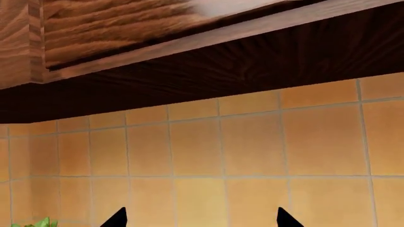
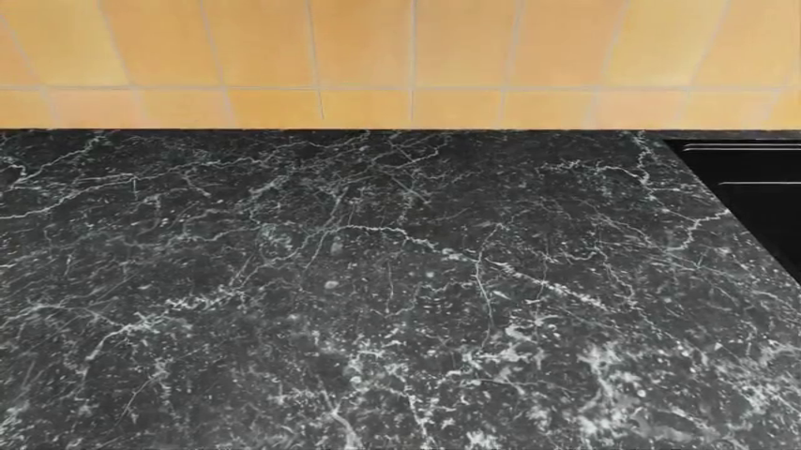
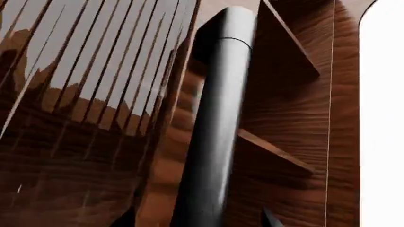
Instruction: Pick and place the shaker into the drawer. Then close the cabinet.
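The shaker is out of view in all frames. In the right wrist view the cabinet door's black bar handle [image 3: 218, 118] fills the middle, very close. The ribbed reddish-brown cabinet door [image 3: 82, 71] is on one side of it and the cabinet's plain wood [image 3: 284, 118] on the other. My right gripper [image 3: 198, 220] is open, its two dark fingertips straddling the handle with a gap on each side. My left gripper [image 1: 202, 220] is open and empty, pointing at an orange tiled wall [image 1: 221, 151]. Neither gripper shows in the head view.
The head view shows a black marble countertop [image 2: 375, 281] with the tiled backsplash [image 2: 375, 56] behind it and a black recess [image 2: 751, 187] at the right edge. A wooden wall cabinet [image 1: 126, 28] hangs above the left gripper. A bit of green [image 1: 41, 223] shows low in that view.
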You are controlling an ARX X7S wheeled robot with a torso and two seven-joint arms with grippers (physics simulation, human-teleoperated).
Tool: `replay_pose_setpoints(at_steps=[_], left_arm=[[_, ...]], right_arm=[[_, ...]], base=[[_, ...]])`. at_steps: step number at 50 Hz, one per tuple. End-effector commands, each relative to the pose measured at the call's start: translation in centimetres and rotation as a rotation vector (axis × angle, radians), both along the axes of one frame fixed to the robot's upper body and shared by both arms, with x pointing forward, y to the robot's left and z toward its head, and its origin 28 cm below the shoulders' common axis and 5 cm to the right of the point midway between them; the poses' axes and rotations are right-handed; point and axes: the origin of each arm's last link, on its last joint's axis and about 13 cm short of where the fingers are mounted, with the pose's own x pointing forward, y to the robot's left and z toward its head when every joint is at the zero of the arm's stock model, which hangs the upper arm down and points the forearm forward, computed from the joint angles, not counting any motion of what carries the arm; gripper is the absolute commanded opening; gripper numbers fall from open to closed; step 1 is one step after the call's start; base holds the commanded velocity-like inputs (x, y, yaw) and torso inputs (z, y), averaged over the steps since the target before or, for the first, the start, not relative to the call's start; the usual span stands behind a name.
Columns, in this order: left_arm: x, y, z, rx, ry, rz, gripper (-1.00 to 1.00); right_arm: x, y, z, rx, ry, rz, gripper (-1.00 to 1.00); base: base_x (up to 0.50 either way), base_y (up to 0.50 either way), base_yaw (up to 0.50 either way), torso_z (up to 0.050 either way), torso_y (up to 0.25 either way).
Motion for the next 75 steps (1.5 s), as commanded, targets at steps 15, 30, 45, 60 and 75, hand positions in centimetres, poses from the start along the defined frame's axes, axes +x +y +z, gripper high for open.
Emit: replay_pose_setpoints(at_steps=[15, 30, 45, 60, 75], left_arm=[[-1.5, 0.3, -0.3, 0.008, 0.021, 0.014, 1.00], [-0.7, -0.5, -1.3, -0.012, 0.030, -0.027, 1.00], [-1.1, -0.5, -1.8, -0.014, 0.044, -0.027, 1.00], [-0.4, -2.5, -3.3, -0.052, 0.056, -0.119, 1.00], [-0.4, -8.0, -4.3, -0.109, 0.063, -0.338, 1.00]], right_arm=[[4.9, -5.5, -5.5, 0.080, 0.579, -0.129, 1.00], [7.0, 3.8, -1.6, -0.467, 0.502, 0.279, 1.00], [8.4, 2.3, -4.1, -0.357, 0.621, 0.189, 1.00], [9.3, 1.4, -14.4, 0.503, 0.601, 0.624, 1.00], [-8.8, 8.4, -24.4, 0.189, 0.461, 1.025, 1.00]], base=[[0.00, 0.00, -0.01, 0.000, 0.004], [0.00, 0.00, 0.00, 0.000, 0.000], [0.03, 0.00, 0.01, 0.001, 0.000], [0.02, 0.00, 0.01, 0.002, 0.000], [0.00, 0.00, 0.00, 0.000, 0.000]])
